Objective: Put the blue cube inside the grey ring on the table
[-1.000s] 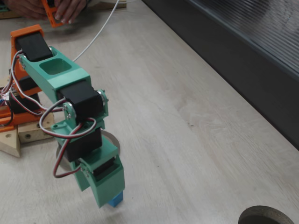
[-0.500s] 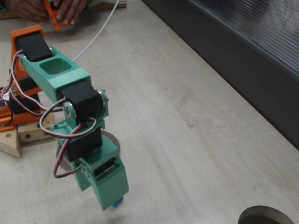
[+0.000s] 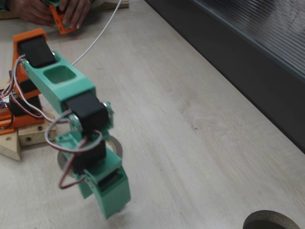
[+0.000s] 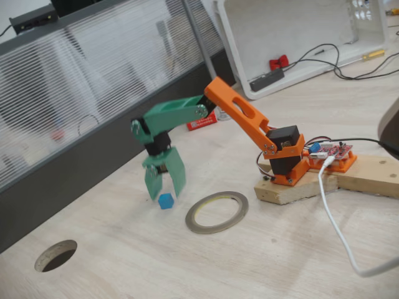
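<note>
Pincer: I saw the green gripper hanging tip-down left of centre in a fixed view, its two fingers parted into a narrow V. In the other fixed view the gripper sat at the lower left, seen from behind, so the jaw gap was hidden there.

Blue cube: the blue cube lay at the fingertips, between and just under the tips. I could not tell whether the fingers touched it or whether it rested on the table or hung just clear of it. In the view from behind, the green wrist covered it.

Grey ring: the grey ring lay flat on the table just right of the cube, apart from it, its opening bare. From the other side I saw only an arc of the grey ring behind the arm.

Table: the pale wood-grain table carried everything; the table ran to a dark wall at the upper right.

Arm: the orange arm segment rose from a wooden base block at the right.

Table hole: a round hole in the table showed at the lower right edge.

Person: hands held an orange part at the upper left.
</note>
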Controlling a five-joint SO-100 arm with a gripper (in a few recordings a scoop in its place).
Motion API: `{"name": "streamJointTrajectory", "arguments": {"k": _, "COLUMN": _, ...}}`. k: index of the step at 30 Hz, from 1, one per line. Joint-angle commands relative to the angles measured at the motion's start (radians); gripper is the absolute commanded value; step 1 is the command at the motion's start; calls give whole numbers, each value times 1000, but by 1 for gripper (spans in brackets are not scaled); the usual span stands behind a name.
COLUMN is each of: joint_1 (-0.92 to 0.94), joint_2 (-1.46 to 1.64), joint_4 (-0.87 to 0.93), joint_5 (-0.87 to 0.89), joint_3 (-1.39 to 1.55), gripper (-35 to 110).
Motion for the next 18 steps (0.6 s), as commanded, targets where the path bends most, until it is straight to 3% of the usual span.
{"name": "streamJointTrajectory", "arguments": {"k": 1, "joint_1": -63, "joint_2": 8, "joint_4": 8, "joint_5": 6, "joint_3": -11, "gripper": 50}}
{"name": "streamJointTrajectory", "arguments": {"k": 18, "joint_1": -60, "joint_2": 6, "joint_4": 15, "joint_5": 5, "joint_3": -8, "gripper": 50}}
